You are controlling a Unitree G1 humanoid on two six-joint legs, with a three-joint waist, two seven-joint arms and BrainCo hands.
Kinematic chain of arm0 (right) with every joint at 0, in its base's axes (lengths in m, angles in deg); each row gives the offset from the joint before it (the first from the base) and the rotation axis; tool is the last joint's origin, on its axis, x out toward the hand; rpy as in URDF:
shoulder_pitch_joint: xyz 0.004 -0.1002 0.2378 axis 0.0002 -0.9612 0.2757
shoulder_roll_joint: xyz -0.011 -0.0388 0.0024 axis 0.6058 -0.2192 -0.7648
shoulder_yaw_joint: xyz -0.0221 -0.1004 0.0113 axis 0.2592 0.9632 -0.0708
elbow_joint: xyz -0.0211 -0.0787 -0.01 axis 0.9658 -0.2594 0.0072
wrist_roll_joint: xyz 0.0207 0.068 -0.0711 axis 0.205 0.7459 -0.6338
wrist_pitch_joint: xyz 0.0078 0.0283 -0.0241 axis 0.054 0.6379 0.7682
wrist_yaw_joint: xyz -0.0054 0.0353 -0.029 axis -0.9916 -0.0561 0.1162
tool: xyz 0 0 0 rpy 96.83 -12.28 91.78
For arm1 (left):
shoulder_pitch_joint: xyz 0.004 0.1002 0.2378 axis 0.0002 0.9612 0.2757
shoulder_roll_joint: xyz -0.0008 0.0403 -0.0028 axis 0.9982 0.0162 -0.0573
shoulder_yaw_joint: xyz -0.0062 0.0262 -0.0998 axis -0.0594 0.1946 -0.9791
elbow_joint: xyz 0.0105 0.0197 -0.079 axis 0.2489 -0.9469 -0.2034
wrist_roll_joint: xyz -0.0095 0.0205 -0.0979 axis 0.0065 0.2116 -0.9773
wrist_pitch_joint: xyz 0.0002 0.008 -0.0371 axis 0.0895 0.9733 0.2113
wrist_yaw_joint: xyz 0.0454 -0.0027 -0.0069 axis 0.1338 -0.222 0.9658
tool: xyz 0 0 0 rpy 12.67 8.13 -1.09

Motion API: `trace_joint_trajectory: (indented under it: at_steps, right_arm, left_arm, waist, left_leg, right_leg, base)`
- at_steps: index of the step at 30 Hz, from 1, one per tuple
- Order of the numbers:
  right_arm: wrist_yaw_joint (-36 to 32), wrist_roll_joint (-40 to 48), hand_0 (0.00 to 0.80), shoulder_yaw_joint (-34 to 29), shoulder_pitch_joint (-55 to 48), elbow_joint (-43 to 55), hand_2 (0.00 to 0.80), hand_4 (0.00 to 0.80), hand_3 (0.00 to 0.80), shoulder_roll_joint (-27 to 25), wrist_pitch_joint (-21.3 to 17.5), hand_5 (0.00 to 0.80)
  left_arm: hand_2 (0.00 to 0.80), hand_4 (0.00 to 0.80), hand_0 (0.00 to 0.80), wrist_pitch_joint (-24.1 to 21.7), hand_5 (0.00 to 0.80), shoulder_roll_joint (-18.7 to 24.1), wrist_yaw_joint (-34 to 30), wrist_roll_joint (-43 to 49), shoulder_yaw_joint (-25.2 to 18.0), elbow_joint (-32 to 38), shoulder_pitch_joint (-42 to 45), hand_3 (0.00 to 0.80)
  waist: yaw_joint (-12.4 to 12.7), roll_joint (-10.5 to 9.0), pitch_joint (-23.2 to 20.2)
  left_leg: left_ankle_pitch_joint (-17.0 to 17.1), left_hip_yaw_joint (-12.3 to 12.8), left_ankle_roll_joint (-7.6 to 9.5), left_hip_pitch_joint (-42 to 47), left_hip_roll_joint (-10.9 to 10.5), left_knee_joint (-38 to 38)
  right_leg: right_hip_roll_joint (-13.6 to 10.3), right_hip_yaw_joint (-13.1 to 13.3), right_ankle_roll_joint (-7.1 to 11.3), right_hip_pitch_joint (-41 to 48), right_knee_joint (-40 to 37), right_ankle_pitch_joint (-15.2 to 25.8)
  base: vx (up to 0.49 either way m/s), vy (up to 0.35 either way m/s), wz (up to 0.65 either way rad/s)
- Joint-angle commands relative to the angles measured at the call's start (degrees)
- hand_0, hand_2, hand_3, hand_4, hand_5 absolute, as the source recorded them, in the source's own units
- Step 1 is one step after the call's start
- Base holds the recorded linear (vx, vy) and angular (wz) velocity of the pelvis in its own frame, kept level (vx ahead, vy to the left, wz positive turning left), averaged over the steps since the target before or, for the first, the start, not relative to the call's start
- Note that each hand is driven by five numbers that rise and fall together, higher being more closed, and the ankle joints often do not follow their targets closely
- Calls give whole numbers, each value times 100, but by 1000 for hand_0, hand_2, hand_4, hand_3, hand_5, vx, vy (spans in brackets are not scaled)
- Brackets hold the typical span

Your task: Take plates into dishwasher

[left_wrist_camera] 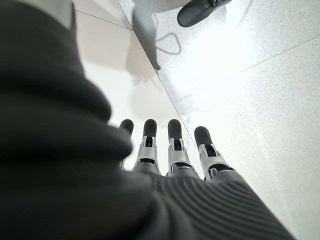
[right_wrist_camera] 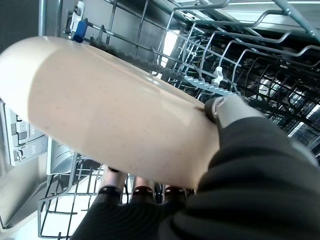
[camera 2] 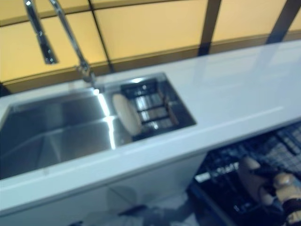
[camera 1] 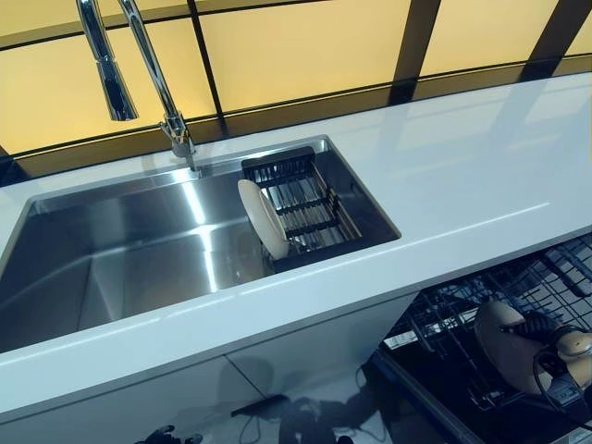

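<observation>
My right hand [camera 1: 559, 359] is shut on a beige plate [camera 1: 504, 344] and holds it tilted over the open dishwasher's lower wire rack [camera 1: 444, 324] at the lower right. In the right wrist view the thumb [right_wrist_camera: 226, 108] lies on the plate's [right_wrist_camera: 115, 110] upper face and the fingers [right_wrist_camera: 142, 192] curl under it, above the rack's tines [right_wrist_camera: 235, 65]. A second cream plate [camera 1: 263, 218] stands on edge in the black drying rack [camera 1: 310, 199] inside the sink. My left hand [left_wrist_camera: 175, 150] hangs open and empty over the floor.
The steel sink [camera 1: 111, 268] with a tall tap [camera 1: 148, 74] is set in a white counter [camera 1: 462, 166]. The counter's front edge overhangs the dishwasher. A dark shoe [left_wrist_camera: 200, 10] shows on the pale floor in the left wrist view.
</observation>
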Motion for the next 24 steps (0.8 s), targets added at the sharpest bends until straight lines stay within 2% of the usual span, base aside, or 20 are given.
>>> trace_joint_trajectory:
  at_steps: [1, 2, 3, 4, 5, 15, 24]
  right_arm:
    - [10, -100, 800, -16, 283, -413, 800, 800, 800, 9, 82, 800]
    - [10, -105, 784, -25, 264, -403, 784, 784, 784, 3, 101, 784]
    - [23, -104, 728, -28, 258, -416, 728, 728, 728, 3, 98, 728]
    - [57, -114, 477, -37, 251, -441, 477, 477, 477, -4, 96, 477]
    - [82, -108, 0, -58, 235, -440, 0, 0, 0, -19, 125, 0]
    - [-104, -53, 0, -289, 108, -221, 0, 0, 0, -288, 300, 0]
    - [-732, -70, 0, -809, 148, 20, 0, 0, 0, -1320, 795, 0]
  left_arm:
    - [0, 0, 0, -69, 0, 121, -25, 87, 69, -109, -265, 0]
    - [0, 0, 0, -68, 0, 116, -17, 88, 64, -112, -266, 0]
    - [0, 0, 0, -78, 0, 113, -15, 93, 58, -124, -268, 0]
    - [0, 0, 0, -86, 0, 111, -17, 92, 58, -135, -272, 0]
    - [0, 0, 0, -85, 0, 110, -16, 91, 59, -130, -273, 0]
    - [0, 0, 0, -29, 0, 136, 15, 94, 13, -121, -287, 0]
    - [0, 0, 0, -1, 0, 261, 16, 52, -28, -125, -285, 0]
  waist:
    - [116, -234, 23]
    - [113, -246, 21]
    - [112, -251, 21]
    - [111, -259, 22]
    - [112, -274, 25]
    - [63, -370, 36]
    - [-35, -551, 58]
  left_leg:
    - [-625, -71, 150, 257, 0, -16]
    - [-624, -67, 151, 258, 2, -16]
    - [-623, -64, 151, 260, 4, -16]
    - [-624, -62, 151, 264, 5, -16]
    - [-626, -61, 154, 274, 9, -16]
    - [-634, -35, 160, 309, 36, -16]
    - [-640, -19, 160, 318, 59, -16]
  right_leg:
    - [-199, -108, 433, 50, 21, -319]
    - [-197, -103, 432, 52, 21, -320]
    - [-196, -101, 431, 53, 21, -319]
    - [-193, -97, 430, 56, 21, -319]
    - [-187, -91, 425, 68, 21, -322]
    - [-159, -30, 419, 88, 21, -303]
    - [-114, 49, 419, 87, 21, -264]
  base:
    - [0, 0, 0]
    - [0, 0, 0]
    - [0, 0, 0]
    - [0, 0, 0]
    - [0, 0, 0]
    - [0, 0, 0]
    - [0, 0, 0]
